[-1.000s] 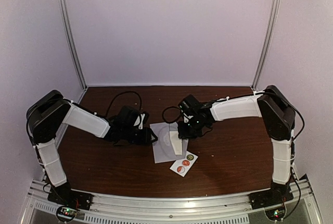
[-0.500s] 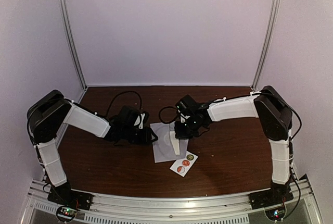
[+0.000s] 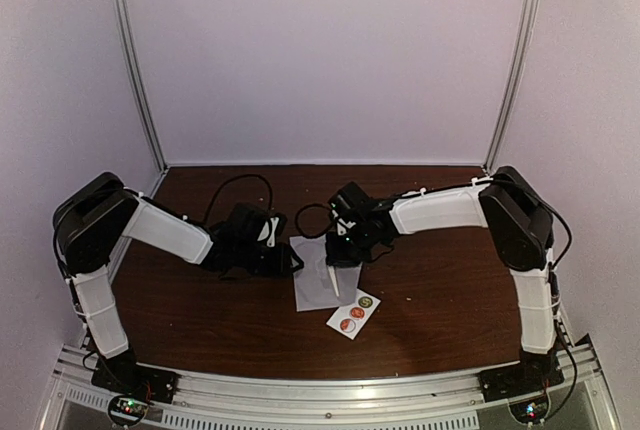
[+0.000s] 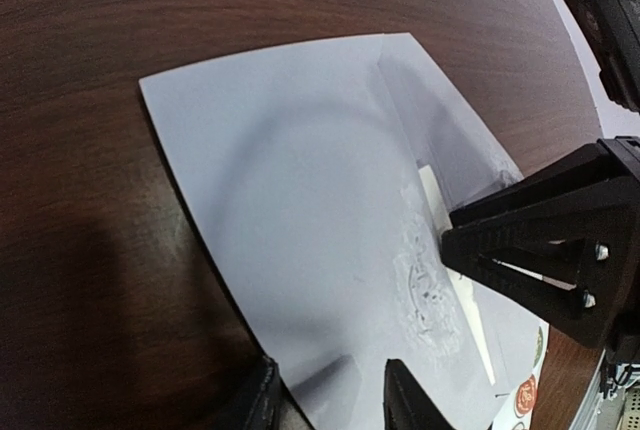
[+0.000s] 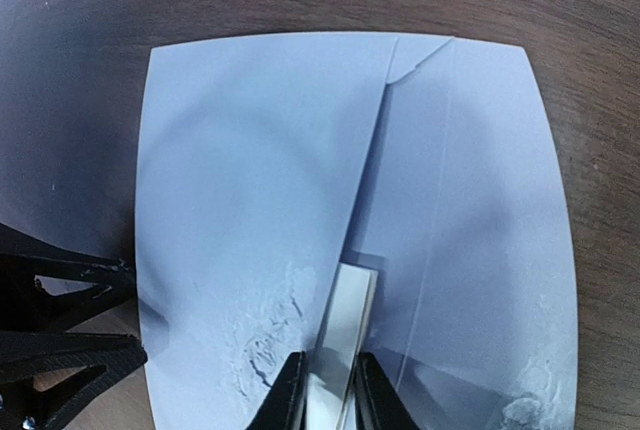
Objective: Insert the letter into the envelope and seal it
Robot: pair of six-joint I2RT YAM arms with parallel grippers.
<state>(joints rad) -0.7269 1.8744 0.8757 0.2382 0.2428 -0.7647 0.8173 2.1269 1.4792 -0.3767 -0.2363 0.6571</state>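
The pale grey envelope (image 3: 318,280) lies flat on the brown table, its flap (image 5: 480,200) opened out to one side. My right gripper (image 5: 328,390) is shut on the folded white letter (image 5: 350,300), whose front end sits inside the envelope's mouth, along the flap's crease. In the top view the right gripper (image 3: 340,253) is over the envelope's far right part. My left gripper (image 4: 335,402) is open at the envelope's left edge (image 4: 300,200), one finger over the paper and one over the table. The letter (image 4: 432,195) also shows in the left wrist view.
A small white strip of round stickers (image 3: 353,313) lies just right of the envelope's near corner. Black cables (image 3: 235,190) loop on the table behind the left gripper. Metal frame posts stand at the back corners.
My right gripper has moved left with the letter, sliding it further into the envelope. The left arm and the envelope have stayed put.
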